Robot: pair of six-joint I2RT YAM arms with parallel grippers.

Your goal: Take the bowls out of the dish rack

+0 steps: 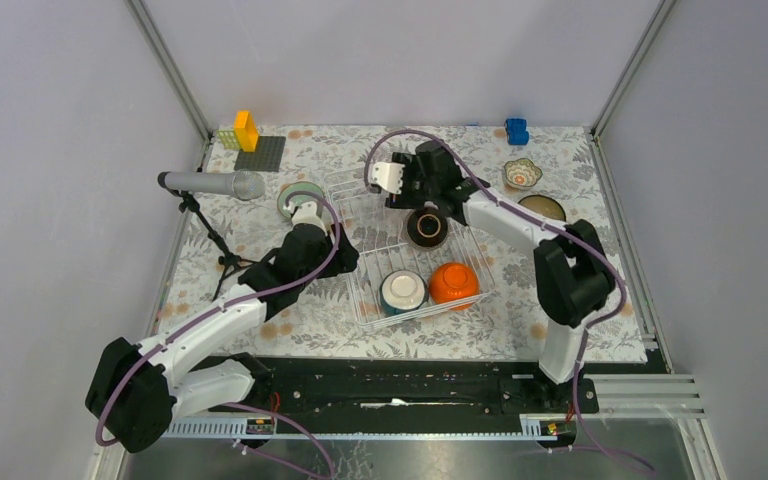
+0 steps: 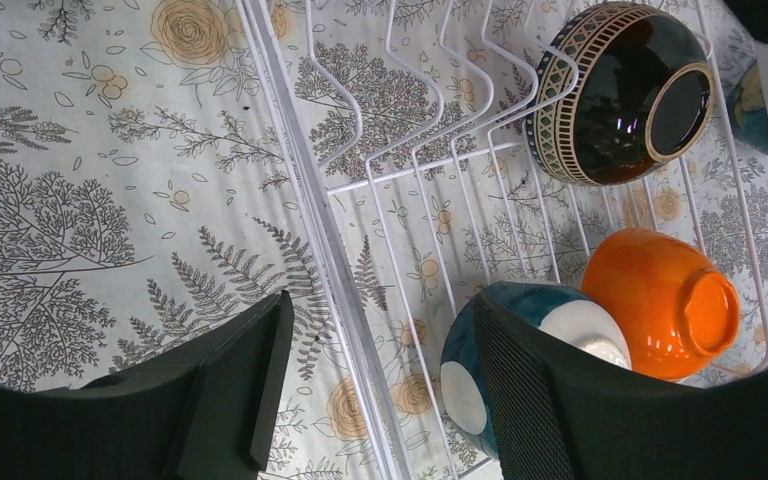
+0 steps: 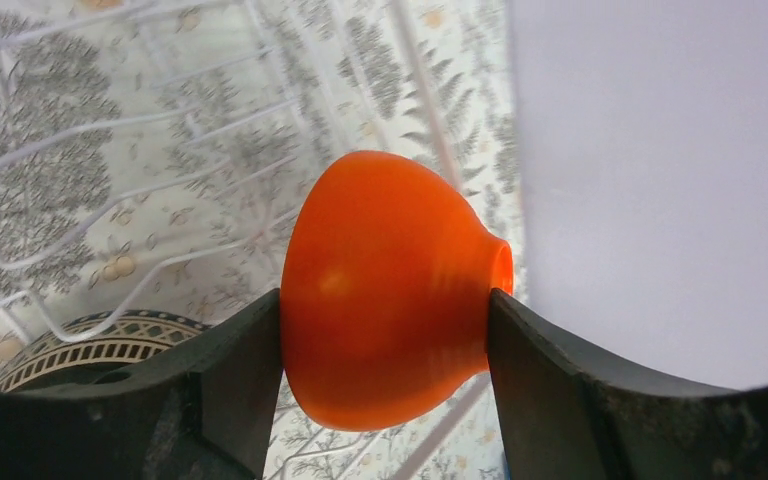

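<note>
While the right gripper clamps an orange bowl from rim to foot over the dish rack's far end, near the tabletop's far edge, the left gripper hangs open astride the rack's left rim (nothing between its fingers), beside the teal bowl. The sound course: lift clear of the wires, then lower gently onto bare tabletop.

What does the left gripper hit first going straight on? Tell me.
The left gripper would probably meet the teal bowl first, with one finger; the side wire of the dish rack runs between its fingers. Depth is unclear.
</note>
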